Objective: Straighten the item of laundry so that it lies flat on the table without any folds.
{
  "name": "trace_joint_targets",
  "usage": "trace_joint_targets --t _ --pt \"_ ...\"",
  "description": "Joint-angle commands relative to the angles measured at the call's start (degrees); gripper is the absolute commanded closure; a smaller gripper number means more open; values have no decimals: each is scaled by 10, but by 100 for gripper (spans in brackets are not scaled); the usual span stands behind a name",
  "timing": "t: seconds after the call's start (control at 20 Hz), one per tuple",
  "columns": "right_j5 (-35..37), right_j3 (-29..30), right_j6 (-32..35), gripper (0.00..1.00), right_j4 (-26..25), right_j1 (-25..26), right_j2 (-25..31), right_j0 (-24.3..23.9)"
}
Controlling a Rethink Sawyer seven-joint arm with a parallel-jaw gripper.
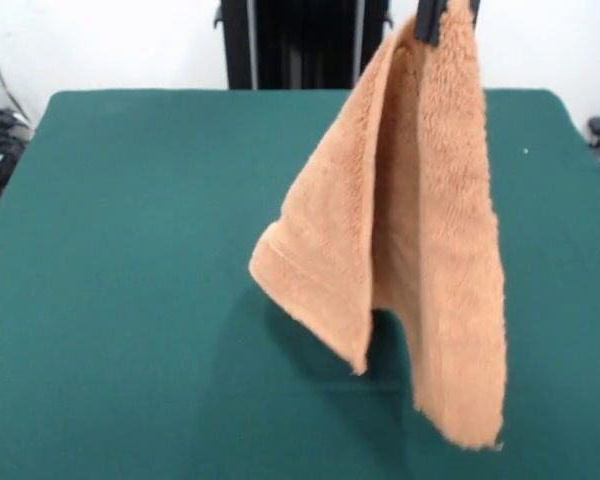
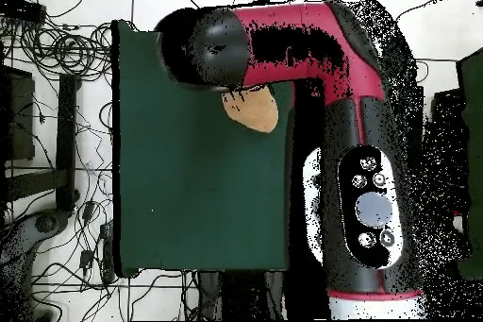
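Where fingers [image 1: 443,15] pinch, towel [image 1: 400,240] hangs vertical.

Even, bright light from above, no glare. Hanging fluffy tan-orange terry towel [image 1: 400,230] casts soft dark shadow on the dark green cloth-covered table [image 1: 130,300] just beneath it. Towel edges slightly soft w/ mild blur.

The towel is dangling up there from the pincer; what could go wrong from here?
1. The pincer holds the towel only by a small bit at its top edge, so it might slip out and land in a heap.
2. The towel hangs doubled, with two flaps side by side. Lowered like this, it would probably settle on the table folded rather than flat.
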Motion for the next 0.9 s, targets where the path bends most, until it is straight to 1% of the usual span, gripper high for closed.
trace_joint_targets --t 0.05,0.15,0.3,0.35,0.65,0.9 --pt "73 -141 74 100 -30 84 -7 37" --pt "41 -173 46 100 -38 103 5 38" --pt "43 -215 48 100 -55 127 -2 50" --pt "42 -230 39 100 -59 135 3 50" --pt "68 -267 15 100 -61 141 8 52" --pt "31 -279 13 100 -70 148 5 58"
